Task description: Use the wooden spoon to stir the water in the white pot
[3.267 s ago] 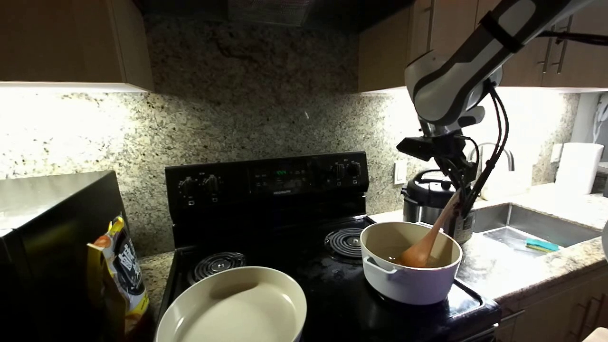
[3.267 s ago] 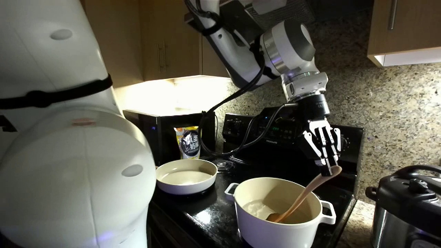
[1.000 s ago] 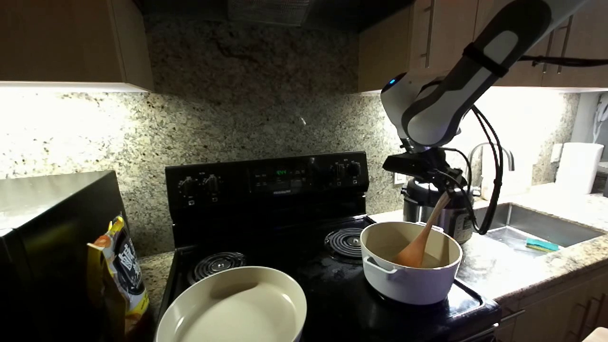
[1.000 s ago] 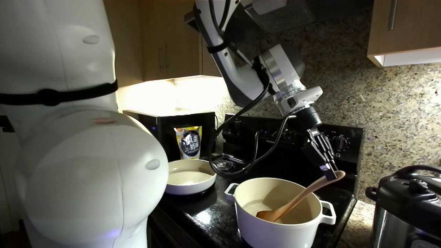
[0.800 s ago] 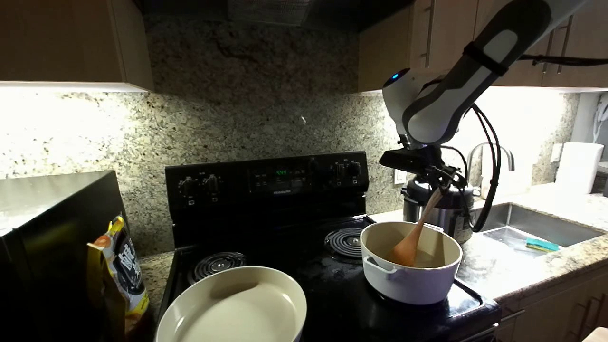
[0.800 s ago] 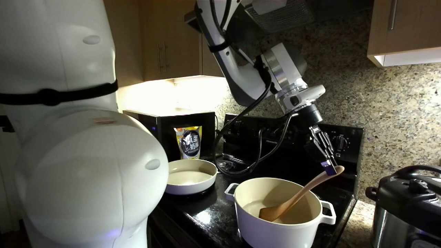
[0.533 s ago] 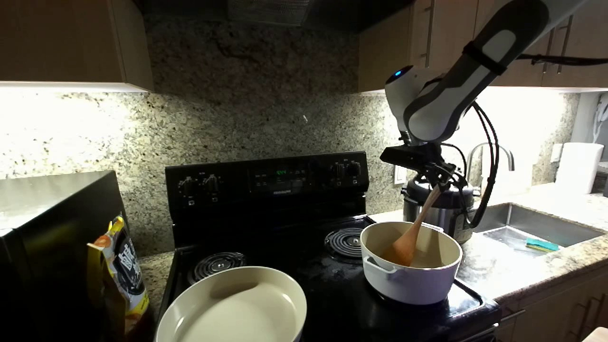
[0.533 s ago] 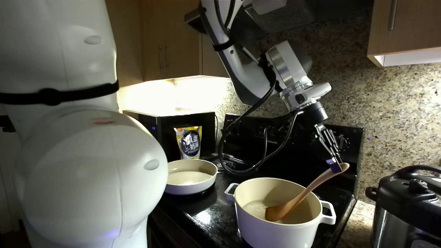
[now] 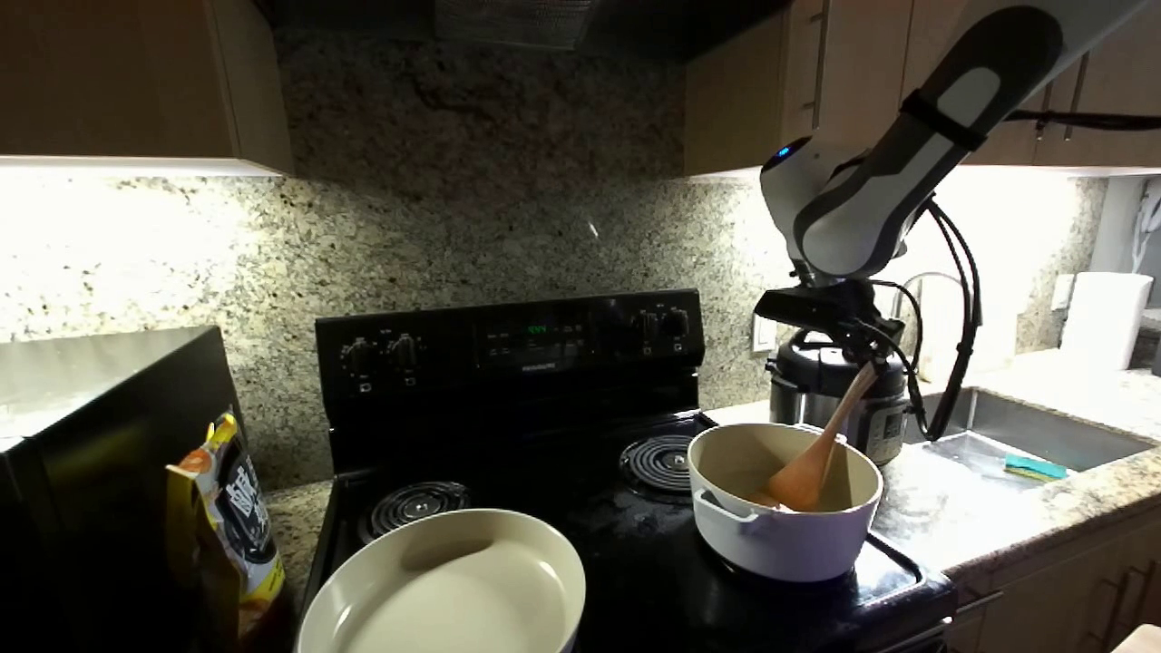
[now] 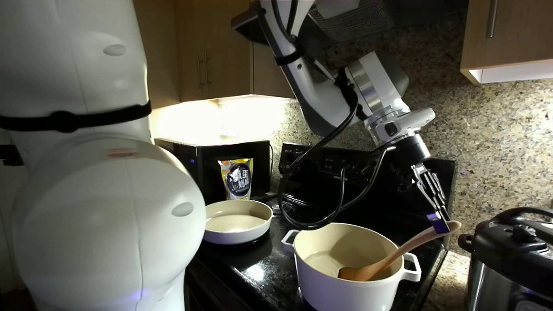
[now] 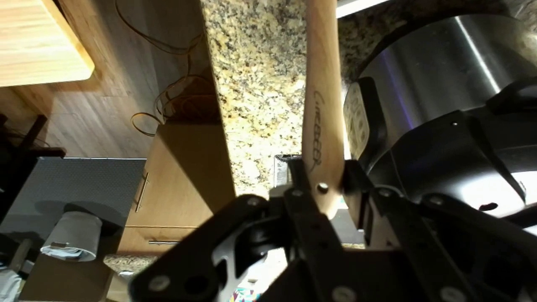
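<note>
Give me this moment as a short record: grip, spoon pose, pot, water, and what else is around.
Grip: gripper closed on the wooden spoon near the handle's end
Spoon pose: tilted, head down inside the white pot, lowest edge hidden by the rim
Pot: on the stovetop
Water: faint pale surface inside the pot; depth unclear
Also around: shallow cream dish on the stovetop, cooker on the counter, printed bag

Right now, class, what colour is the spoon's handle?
The spoon's handle is tan, clearest in the wrist view.

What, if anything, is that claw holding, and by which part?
The claw grips the wooden spoon near the end of its handle, at the small hole.
</note>
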